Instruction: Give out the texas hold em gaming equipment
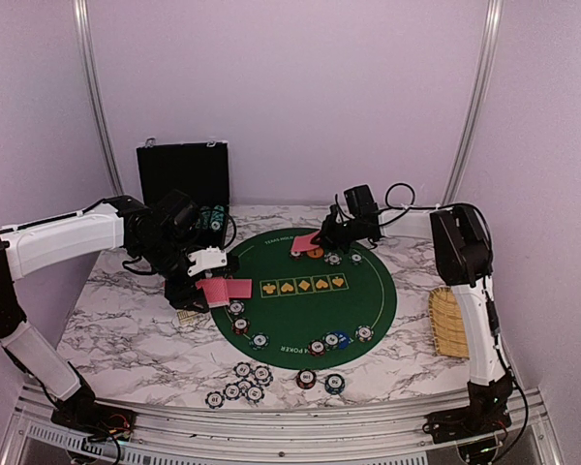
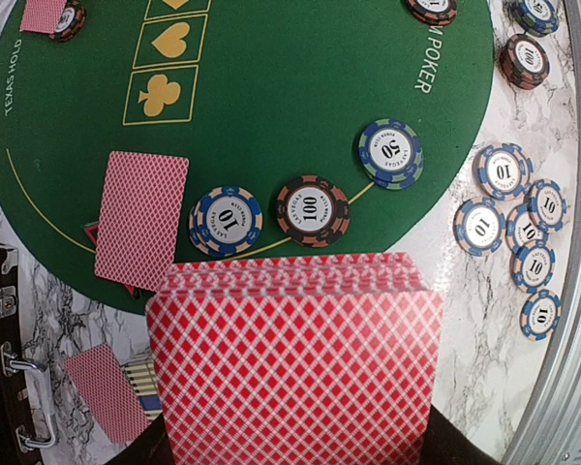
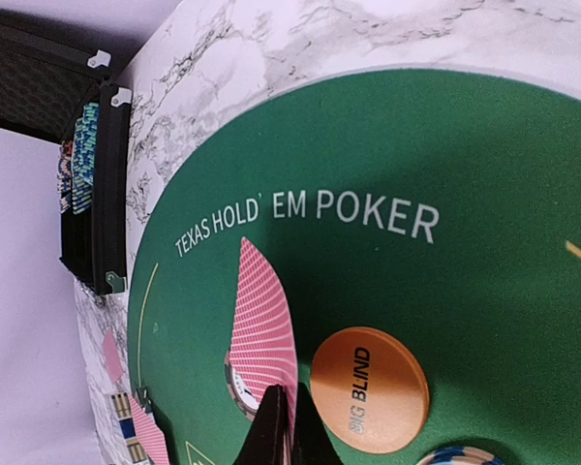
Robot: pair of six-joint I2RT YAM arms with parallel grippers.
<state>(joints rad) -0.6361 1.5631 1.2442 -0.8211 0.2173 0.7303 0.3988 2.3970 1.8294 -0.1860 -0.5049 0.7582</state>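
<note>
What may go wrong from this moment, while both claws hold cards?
1. The left claw pinches a slightly fanned deck; loose cards may slip onto the chips below.
2. The right claw holds one card beside the orange Big Blind button; setting it down might nudge that button.

Left arm (image 1: 63, 240) and right arm (image 1: 476, 320) in white shells, black joints, looping black cables; white-capped left tool (image 1: 211, 284).

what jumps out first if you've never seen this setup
The round green poker mat fills the middle of the marble table. Over its left edge, the left claw grips a thick deck of red-backed cards; at the far rim, the right claw pinches a single card beside an orange Big Blind button.
</note>
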